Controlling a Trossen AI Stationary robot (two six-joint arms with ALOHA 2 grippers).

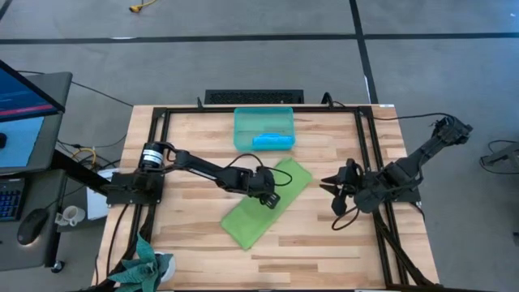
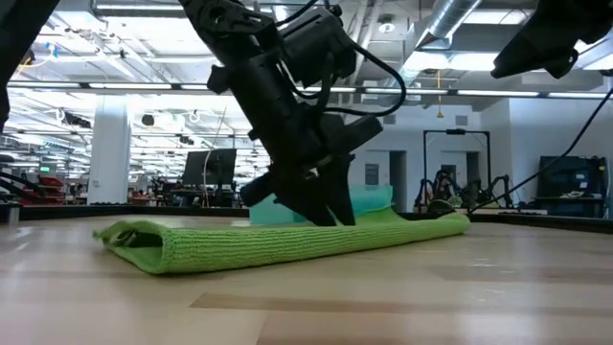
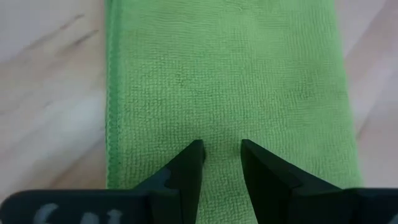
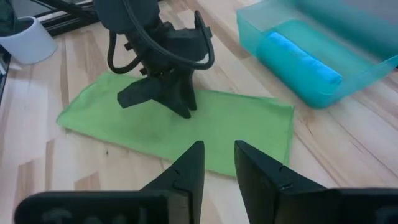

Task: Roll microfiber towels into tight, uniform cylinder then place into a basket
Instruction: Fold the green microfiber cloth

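From above, the lime green towel (image 1: 268, 203) lies folded in a long strip at the table's middle with the left gripper (image 1: 270, 197) down on it, while the blue towel (image 1: 272, 141) sits rolled in the basket (image 1: 263, 128). In the low view that gripper's tips meet the strip's top. The left wrist view shows its fingers (image 3: 186, 171) slightly parted on the cloth, clasping nothing; the right gripper (image 4: 217, 155), also slightly parted and empty, waits off the strip's end.

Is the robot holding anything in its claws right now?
No. The left gripper presses open fingertips down onto the middle of the folded lime green microfiber towel, pinching nothing. The right gripper hangs open beside it, empty.
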